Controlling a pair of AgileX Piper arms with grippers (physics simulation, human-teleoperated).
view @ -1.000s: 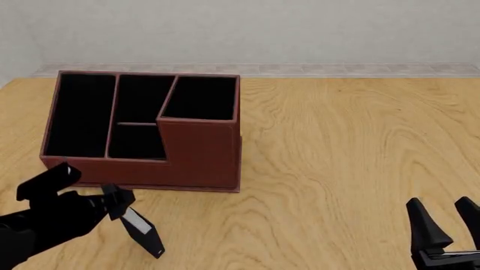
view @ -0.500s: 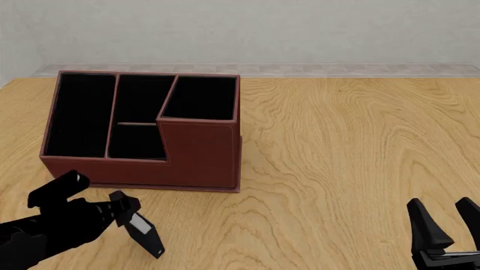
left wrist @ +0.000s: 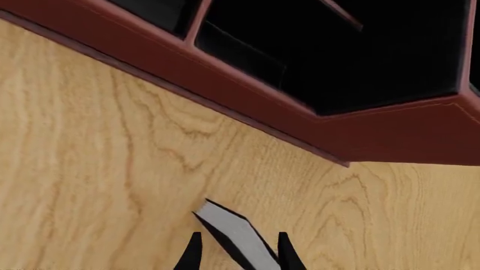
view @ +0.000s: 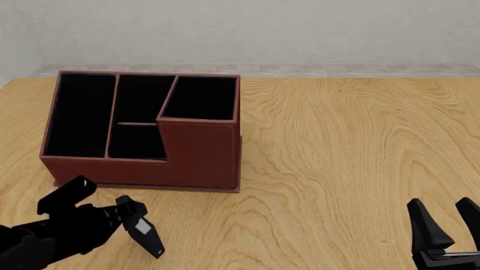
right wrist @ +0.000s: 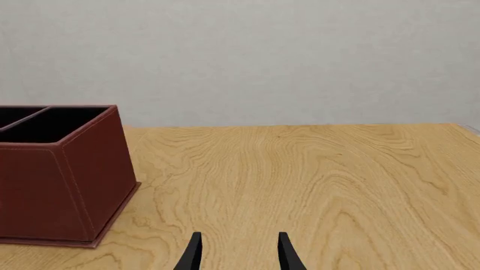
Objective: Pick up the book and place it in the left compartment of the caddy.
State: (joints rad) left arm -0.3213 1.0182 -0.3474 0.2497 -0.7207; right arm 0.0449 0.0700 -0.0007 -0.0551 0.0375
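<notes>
The book [view: 148, 237] lies on the table in front of the caddy [view: 199, 154], black with a white page edge. My left gripper [view: 134, 215] is open at its near-caddy end. In the left wrist view the book [left wrist: 231, 232] runs between the two fingers, which stand apart on either side of it. The left compartment [view: 81, 115], a long black-lined slot, has nothing in it. My right gripper [view: 448, 216] is open near the table's front right, far from the book. The caddy [right wrist: 53, 180] shows at the side of the right wrist view.
The caddy's taller square section [view: 201, 98] stands at its right end, with two small middle cells [view: 139, 140] beside it. A pale wall [view: 240, 28] closes the far side of the wooden table [view: 352, 146].
My left arm has come down and to the right, bringing its fingers over the book's upper end. The book's lower end has stayed in place. The right arm has not moved.
</notes>
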